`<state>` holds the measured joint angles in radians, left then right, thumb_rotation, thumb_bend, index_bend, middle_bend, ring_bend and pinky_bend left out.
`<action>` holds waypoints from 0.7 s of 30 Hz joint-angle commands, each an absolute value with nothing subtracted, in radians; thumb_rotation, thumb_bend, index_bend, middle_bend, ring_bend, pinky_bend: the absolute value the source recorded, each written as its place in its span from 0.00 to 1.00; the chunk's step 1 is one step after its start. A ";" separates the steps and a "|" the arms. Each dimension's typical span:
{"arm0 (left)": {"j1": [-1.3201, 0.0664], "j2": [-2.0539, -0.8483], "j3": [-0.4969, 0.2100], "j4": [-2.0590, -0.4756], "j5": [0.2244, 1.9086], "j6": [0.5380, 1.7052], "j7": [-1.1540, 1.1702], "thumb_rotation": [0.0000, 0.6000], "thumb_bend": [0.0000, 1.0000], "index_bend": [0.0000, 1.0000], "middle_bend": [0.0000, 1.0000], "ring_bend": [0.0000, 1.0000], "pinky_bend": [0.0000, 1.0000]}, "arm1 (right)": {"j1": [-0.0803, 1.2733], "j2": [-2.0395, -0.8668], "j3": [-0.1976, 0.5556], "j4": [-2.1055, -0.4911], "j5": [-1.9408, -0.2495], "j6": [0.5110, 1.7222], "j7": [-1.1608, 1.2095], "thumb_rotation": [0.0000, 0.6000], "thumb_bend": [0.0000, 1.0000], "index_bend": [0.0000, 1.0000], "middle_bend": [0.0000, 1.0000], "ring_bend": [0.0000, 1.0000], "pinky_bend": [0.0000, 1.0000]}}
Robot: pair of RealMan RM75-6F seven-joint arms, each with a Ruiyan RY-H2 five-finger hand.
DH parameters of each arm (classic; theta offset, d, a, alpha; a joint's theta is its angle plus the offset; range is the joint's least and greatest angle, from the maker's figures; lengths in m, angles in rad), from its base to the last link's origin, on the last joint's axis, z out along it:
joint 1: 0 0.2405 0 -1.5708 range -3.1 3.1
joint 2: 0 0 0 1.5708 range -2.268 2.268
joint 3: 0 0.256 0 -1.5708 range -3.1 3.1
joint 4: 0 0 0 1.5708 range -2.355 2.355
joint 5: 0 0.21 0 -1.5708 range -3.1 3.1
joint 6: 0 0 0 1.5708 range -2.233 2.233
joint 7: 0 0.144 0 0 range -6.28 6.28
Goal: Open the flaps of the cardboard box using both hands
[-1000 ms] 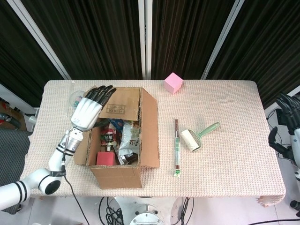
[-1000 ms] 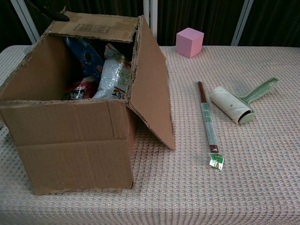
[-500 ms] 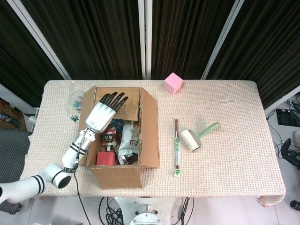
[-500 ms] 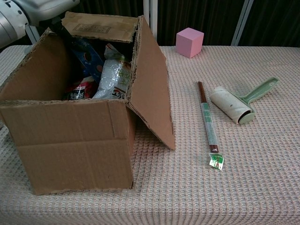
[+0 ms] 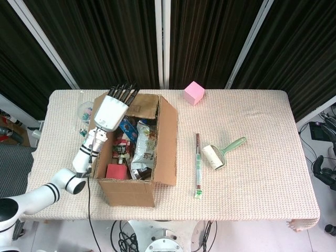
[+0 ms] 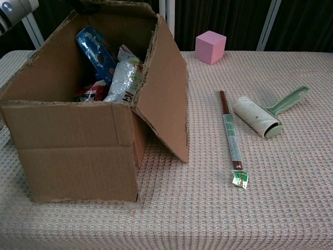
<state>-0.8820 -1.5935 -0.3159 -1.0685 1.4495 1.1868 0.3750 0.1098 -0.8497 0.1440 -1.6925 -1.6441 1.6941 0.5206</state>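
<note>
The left hand (image 5: pixel 112 110) is held flat, fingers extended and together, over the far left corner of the brown cardboard box (image 5: pixel 137 185), its dark fingertips (image 5: pixel 124 93) lying against the raised far flap (image 5: pixel 146 105); nothing is grasped. The right flap (image 6: pixel 165 99) is seen hanging outward, to the right of that hand. Snack packets (image 5: pixel 137 149) are visible inside. The right hand is partly seen, off the right side of the table.

One box (image 5: pixel 137 190) left of centre, several packets (image 5: pixel 140 157) inside, too jumbled to count. One pink cube (image 5: pixel 193 93) at upper centre. One lint roller (image 5: pixel 221 152) and one chopstick packet (image 5: pixel 198 164) right of centre.
</note>
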 commanded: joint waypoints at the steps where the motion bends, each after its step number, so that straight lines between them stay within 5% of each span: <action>1: -0.894 -1.567 -0.340 -1.077 1.438 1.203 0.366 1.00 0.32 0.03 0.03 0.09 0.21 | 0.109 -0.854 0.141 -1.685 -1.644 1.691 0.527 1.00 0.66 0.00 0.00 0.00 0.00; 9: -0.980 -1.537 -0.411 -1.003 1.387 1.149 0.356 1.00 0.31 0.02 0.03 0.09 0.21 | 0.106 -0.847 0.139 -1.692 -1.653 1.700 0.522 1.00 0.66 0.00 0.00 0.00 0.00; 21: -1.146 -1.727 -0.436 -0.612 1.286 1.006 0.249 1.00 0.29 0.00 0.00 0.08 0.20 | 0.086 -0.833 0.143 -1.688 -1.630 1.724 0.553 1.00 0.66 0.00 0.00 0.00 0.00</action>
<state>-1.1033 -1.6717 -0.4286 -0.6898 1.3110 1.0335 0.2916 0.0873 -0.8344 0.1414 -1.6896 -1.6319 1.7226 0.5510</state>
